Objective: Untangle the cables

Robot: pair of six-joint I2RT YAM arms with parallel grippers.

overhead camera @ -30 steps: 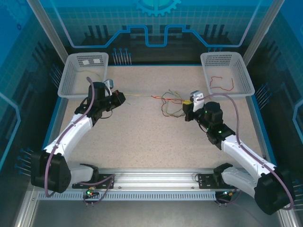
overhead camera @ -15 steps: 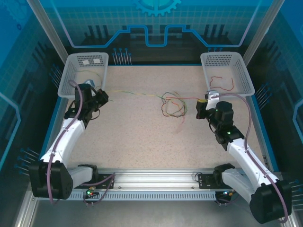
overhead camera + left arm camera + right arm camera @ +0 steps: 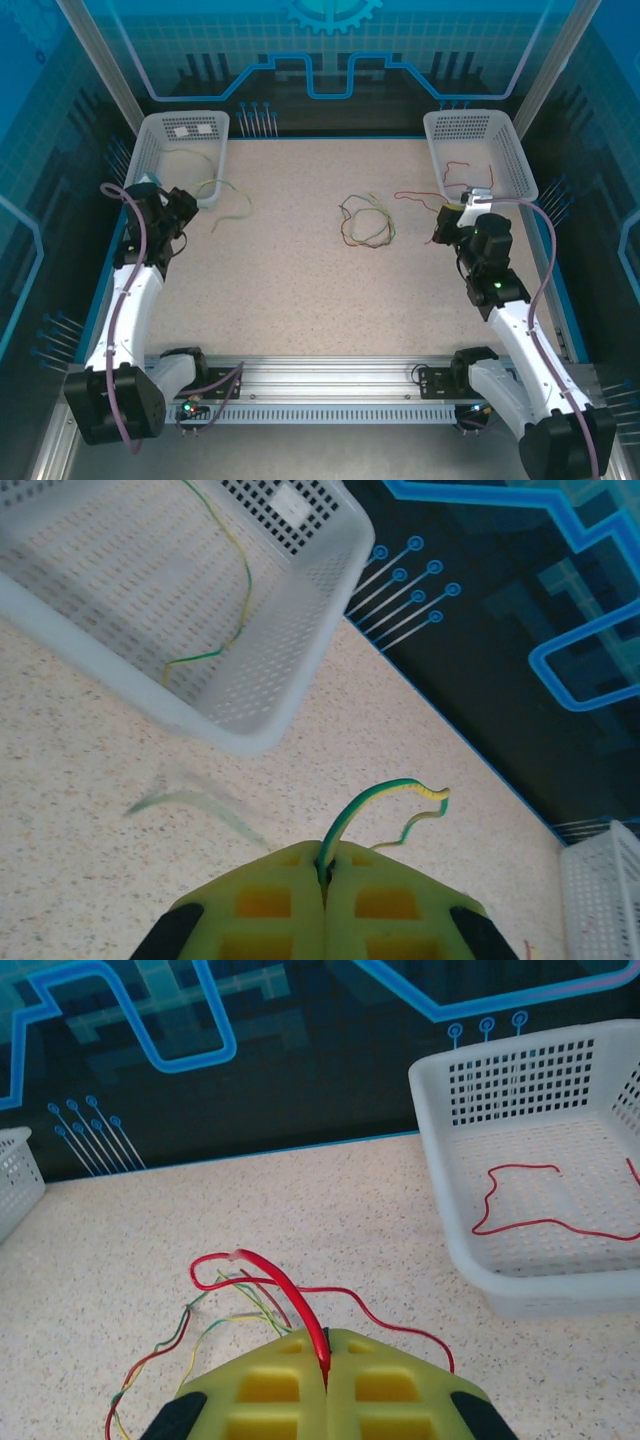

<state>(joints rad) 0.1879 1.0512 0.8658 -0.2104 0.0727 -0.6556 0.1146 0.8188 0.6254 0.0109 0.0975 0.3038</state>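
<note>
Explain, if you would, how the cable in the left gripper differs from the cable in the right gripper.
Colour: the left gripper holds a yellow-green cable, while the right gripper holds a red cable.
Place: the yellow-green cable lies near the left basket, well away from the tangle, while the red cable runs close beside the tangle.
Shared: both are thin and floppy, each pinched between shut jaws.

Top external: high, behind both arm bases, tilted down over the whole table. Left wrist: close behind left gripper, facing left basket ahead-left. Right wrist: close behind right gripper; right basket ahead-right, cables just ahead. Top view shares both baskets.
</note>
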